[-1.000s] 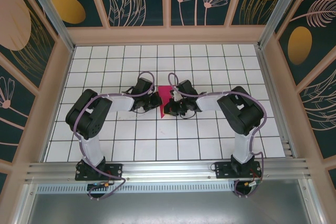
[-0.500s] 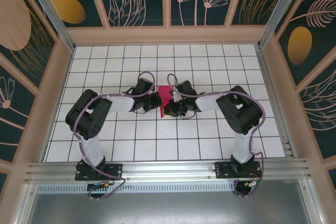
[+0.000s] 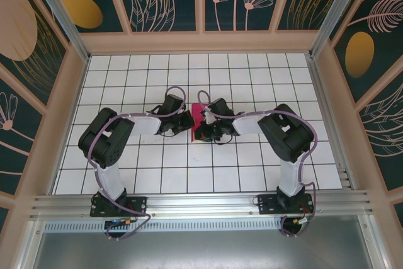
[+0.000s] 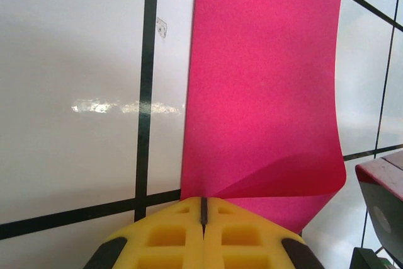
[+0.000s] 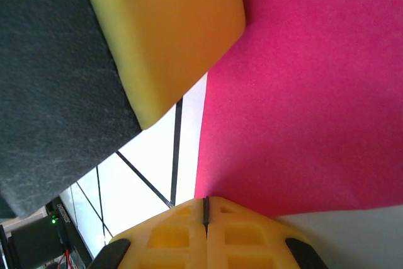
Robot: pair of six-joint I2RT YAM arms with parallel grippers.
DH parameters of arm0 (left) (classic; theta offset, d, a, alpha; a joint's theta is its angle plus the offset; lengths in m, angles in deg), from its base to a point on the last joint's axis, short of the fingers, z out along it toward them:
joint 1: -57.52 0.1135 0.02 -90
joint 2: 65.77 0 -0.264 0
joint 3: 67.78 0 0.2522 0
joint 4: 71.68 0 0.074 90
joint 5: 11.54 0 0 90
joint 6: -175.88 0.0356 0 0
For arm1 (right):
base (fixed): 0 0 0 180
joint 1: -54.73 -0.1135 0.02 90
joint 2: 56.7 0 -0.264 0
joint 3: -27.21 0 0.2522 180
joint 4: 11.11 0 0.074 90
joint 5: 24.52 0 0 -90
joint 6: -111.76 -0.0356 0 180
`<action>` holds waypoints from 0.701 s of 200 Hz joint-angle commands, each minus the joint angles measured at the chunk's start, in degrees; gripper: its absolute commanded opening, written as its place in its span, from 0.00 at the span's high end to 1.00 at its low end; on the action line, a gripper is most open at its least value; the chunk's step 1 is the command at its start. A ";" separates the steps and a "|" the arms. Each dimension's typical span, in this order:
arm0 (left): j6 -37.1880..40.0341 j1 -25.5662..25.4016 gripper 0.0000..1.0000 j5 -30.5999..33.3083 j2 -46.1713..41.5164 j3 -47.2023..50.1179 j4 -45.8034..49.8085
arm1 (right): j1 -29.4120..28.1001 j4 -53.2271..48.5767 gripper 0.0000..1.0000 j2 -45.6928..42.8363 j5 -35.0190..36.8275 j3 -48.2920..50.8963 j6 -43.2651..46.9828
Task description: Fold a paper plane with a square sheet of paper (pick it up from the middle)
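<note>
left claw [image 4: 203, 203], right claw [image 5: 205, 203] — pinching paper [image 4: 264, 92]

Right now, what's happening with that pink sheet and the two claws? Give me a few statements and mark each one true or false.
1. The paper is pink. True.
2. The paper sits in a far corner of the table. False: it lies near the middle, between the left claw and the right claw.
3. The left claw is wide open. False: its pads are pressed together at the paper's edge.
4. One edge of the paper curls up by the left claw. True.
</note>
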 commanded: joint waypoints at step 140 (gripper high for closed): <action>1.50 0.23 1.00 3.44 0.61 0.33 4.82 | 6.56 0.21 0.95 -0.46 5.56 -1.57 -2.53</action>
